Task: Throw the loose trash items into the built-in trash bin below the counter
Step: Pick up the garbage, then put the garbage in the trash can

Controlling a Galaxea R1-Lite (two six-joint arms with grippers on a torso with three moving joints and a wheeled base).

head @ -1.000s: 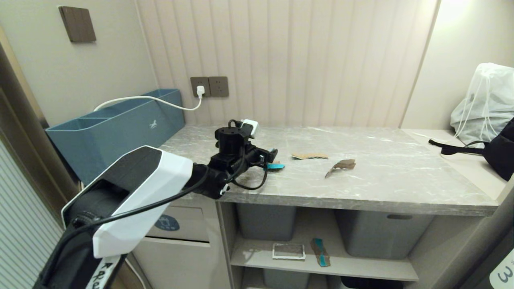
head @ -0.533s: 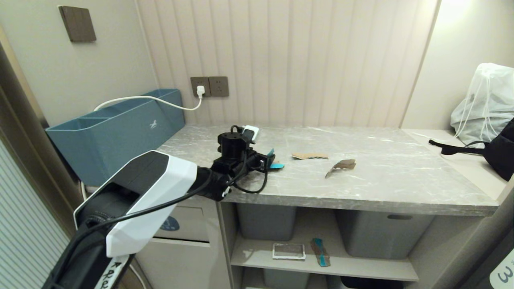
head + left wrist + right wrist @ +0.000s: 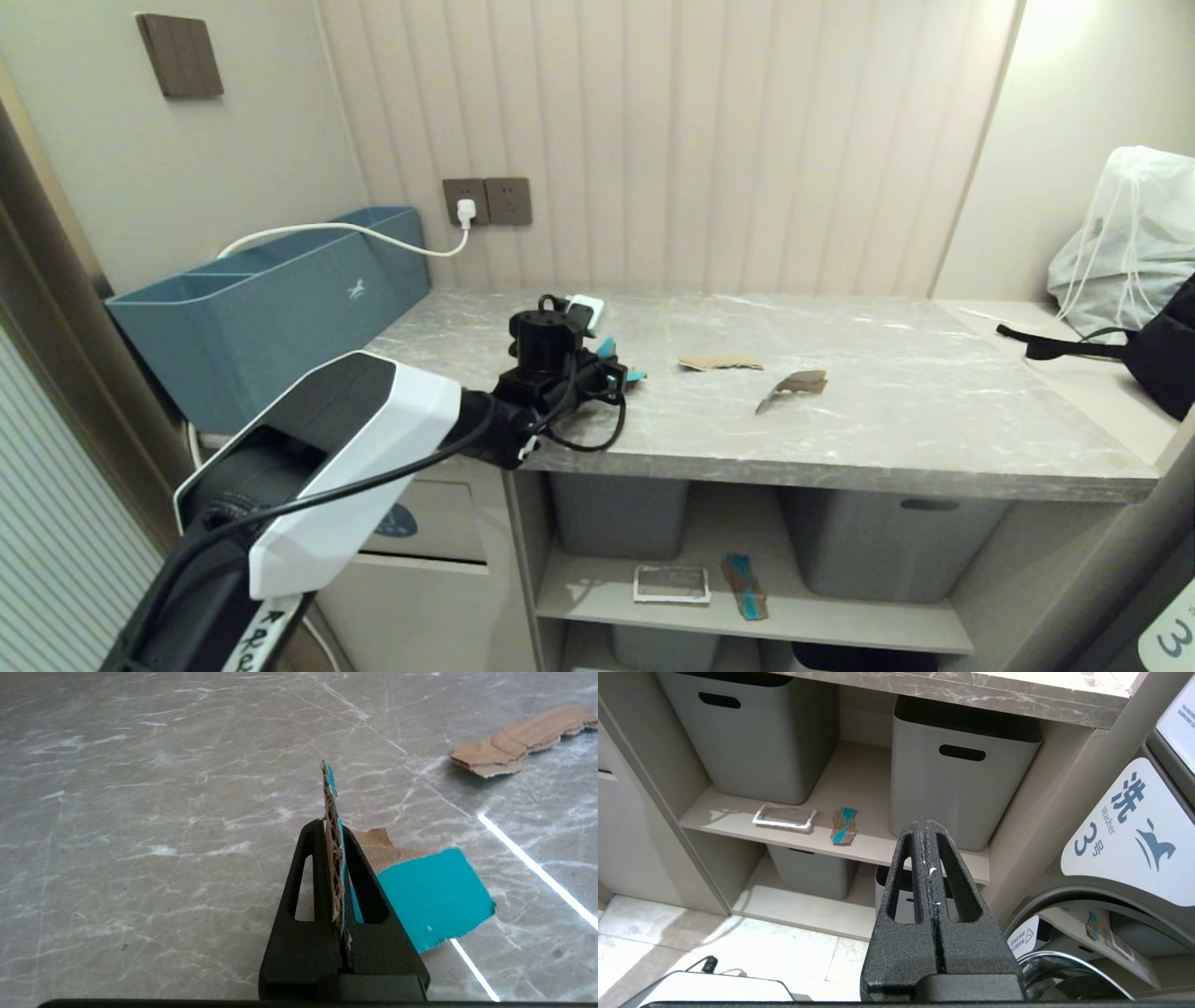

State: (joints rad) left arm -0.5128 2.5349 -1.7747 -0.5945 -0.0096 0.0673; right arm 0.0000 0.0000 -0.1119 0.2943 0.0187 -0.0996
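A torn brown corrugated cardboard scrap with a teal-blue printed face (image 3: pixel 334 826) was clamped edge-up between the closed jaws of the left gripper (image 3: pixel 332 833), above the left part of the grey marble-look stone counter (image 3: pixel 887 429). A flat teal-faced piece (image 3: pixel 432 896) was seen beside the fingers on the slab. Two plain brown scraps (image 3: pixel 719 361) (image 3: pixel 795 385) were left farther right. The right gripper (image 3: pixel 928 833) was held shut and empty, facing grey plastic tubs (image 3: pixel 966 770) on the shelving.

The left gripper (image 3: pixel 334 835) has clamped the teal-sided cardboard scrap (image 3: pixel 332 812), apparently upended.
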